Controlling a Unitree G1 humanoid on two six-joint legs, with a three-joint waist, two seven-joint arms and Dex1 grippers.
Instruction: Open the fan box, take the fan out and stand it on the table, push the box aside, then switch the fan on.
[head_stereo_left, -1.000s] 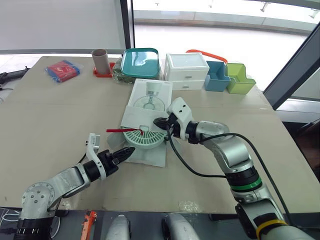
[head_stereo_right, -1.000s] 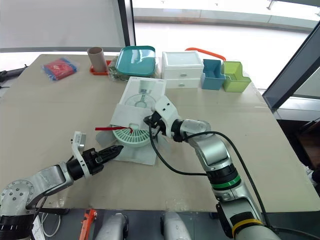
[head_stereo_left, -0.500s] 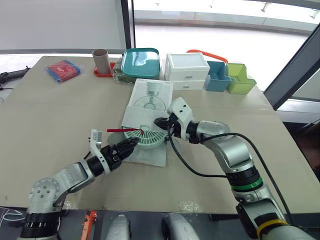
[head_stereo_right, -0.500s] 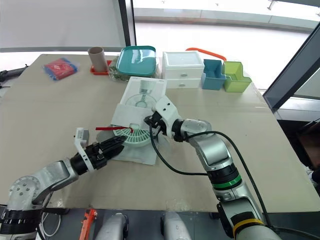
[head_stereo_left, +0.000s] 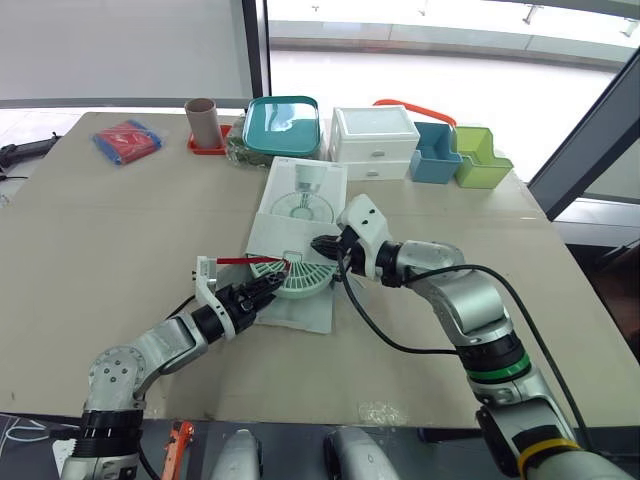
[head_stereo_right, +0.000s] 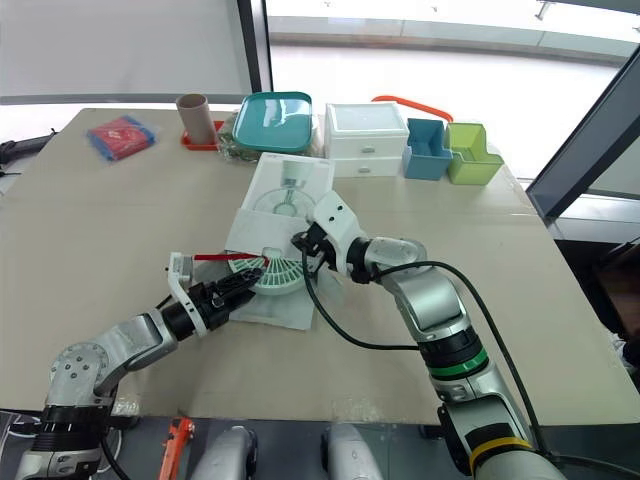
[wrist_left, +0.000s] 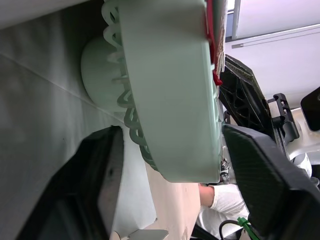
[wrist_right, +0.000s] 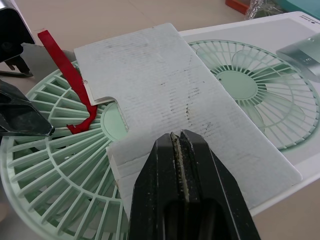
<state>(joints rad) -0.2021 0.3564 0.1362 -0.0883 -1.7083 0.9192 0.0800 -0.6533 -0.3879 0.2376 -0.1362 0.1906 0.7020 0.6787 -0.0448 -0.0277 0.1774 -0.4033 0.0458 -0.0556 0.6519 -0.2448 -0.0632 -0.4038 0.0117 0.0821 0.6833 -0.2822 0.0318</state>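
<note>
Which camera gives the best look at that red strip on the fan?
The right wrist view: the red strip lies across the fan grille, beside the box flap pinched by the right gripper. The head views show a thin red line; the left wrist view, a sliver.

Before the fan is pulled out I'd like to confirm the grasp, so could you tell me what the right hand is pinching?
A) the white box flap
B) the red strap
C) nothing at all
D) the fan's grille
A: in the right wrist view the right hand is shut on the edge of the white box flap, with the fan and its red strap lying beyond it, ungripped.
</note>
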